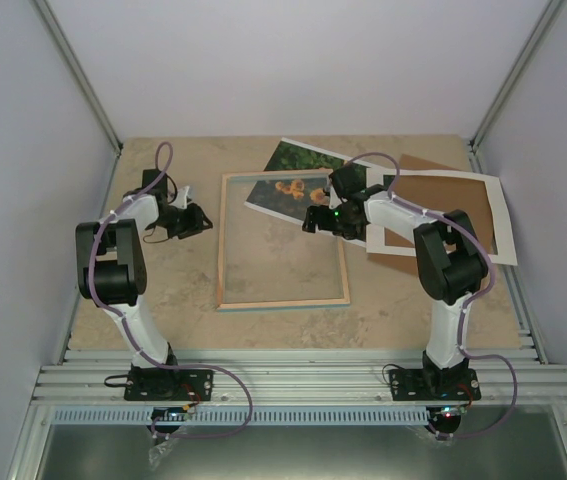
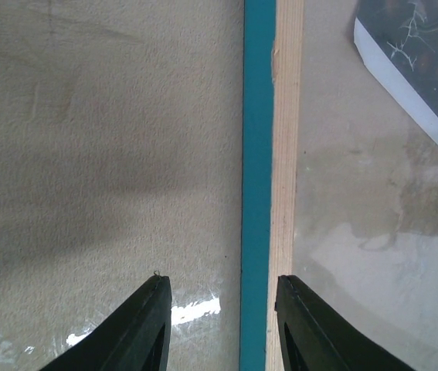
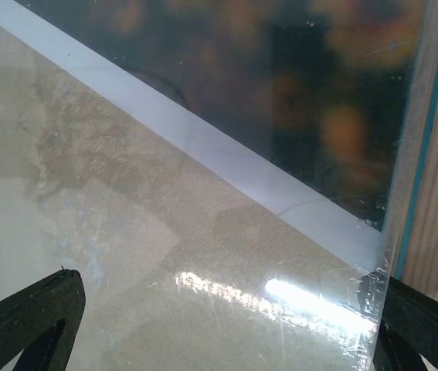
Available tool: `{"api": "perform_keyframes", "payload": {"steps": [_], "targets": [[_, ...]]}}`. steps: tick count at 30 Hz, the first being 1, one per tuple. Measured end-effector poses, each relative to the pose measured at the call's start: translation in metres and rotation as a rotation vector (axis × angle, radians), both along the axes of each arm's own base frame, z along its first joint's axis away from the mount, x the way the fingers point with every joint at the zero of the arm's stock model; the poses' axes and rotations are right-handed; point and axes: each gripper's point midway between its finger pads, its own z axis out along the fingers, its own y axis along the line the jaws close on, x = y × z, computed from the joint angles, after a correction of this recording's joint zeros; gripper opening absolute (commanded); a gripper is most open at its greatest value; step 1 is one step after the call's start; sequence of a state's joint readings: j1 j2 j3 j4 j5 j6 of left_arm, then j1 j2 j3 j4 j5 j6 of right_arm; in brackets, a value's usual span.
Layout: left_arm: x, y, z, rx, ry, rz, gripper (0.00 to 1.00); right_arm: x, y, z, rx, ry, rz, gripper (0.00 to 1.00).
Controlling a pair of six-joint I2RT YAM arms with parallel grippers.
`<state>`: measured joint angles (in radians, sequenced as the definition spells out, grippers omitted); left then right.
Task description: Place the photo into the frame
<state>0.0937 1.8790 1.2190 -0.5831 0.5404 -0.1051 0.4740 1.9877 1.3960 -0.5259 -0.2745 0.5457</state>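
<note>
Top external: orange-flower photo print (image 1: 298, 165) overlaps the far corner of the blue-and-wood rectangular frame (image 1: 283, 303), right gripper (image 3: 234, 280) spread wide, left gripper (image 2: 220, 282) half-spread just outside 1 rail (image 2: 273, 154).

Beige stone-look tabletop (image 1: 163, 300), plain white walls (image 1: 293, 60).

We see the left claw (image 2: 220, 309) with its two black fingers (image 2: 137, 332) standing apart at the bottom of the view. One side of the frame (image 2: 273, 154) runs straight up between them: a bright blue strip with a light wood strip just to its right. The left finger stands clear of the blue strip. The right finger overlaps the wood's inner edge, but we cannot tell whether it touches. Left of the frame lies beige counter (image 2: 103, 154). To the right, mottled counter shows through the clear pane (image 2: 358, 270), and a dark, white-edged corner of the photo (image 2: 419, 46) sits at top right.
</note>
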Motion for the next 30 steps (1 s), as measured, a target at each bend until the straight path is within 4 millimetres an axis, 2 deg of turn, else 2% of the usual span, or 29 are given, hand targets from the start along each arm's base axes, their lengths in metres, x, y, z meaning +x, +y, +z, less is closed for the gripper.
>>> {"api": "perform_keyframes", "payload": {"steps": [16,21,23,26,30], "targets": [[0.005,0.007,0.007,0.042,-0.032,0.017,0.41,0.005,-0.012,0.014,-0.057,-0.047,-0.035,0.98],[0.004,0.008,0.014,0.058,-0.054,0.013,0.43,0.005,-0.007,0.025,-0.04,-0.09,0.034,0.98],[0.004,0.008,0.023,0.078,-0.086,-0.001,0.45,0.004,-0.001,0.035,-0.016,-0.123,0.098,0.98],[0.003,0.004,0.041,0.12,-0.152,-0.036,0.48,0.002,0.009,0.06,0.031,-0.206,0.206,0.98],[-0.002,-0.008,0.073,0.177,-0.27,-0.115,0.65,0.0,0.012,0.115,0.086,-0.396,0.335,0.98]]}}
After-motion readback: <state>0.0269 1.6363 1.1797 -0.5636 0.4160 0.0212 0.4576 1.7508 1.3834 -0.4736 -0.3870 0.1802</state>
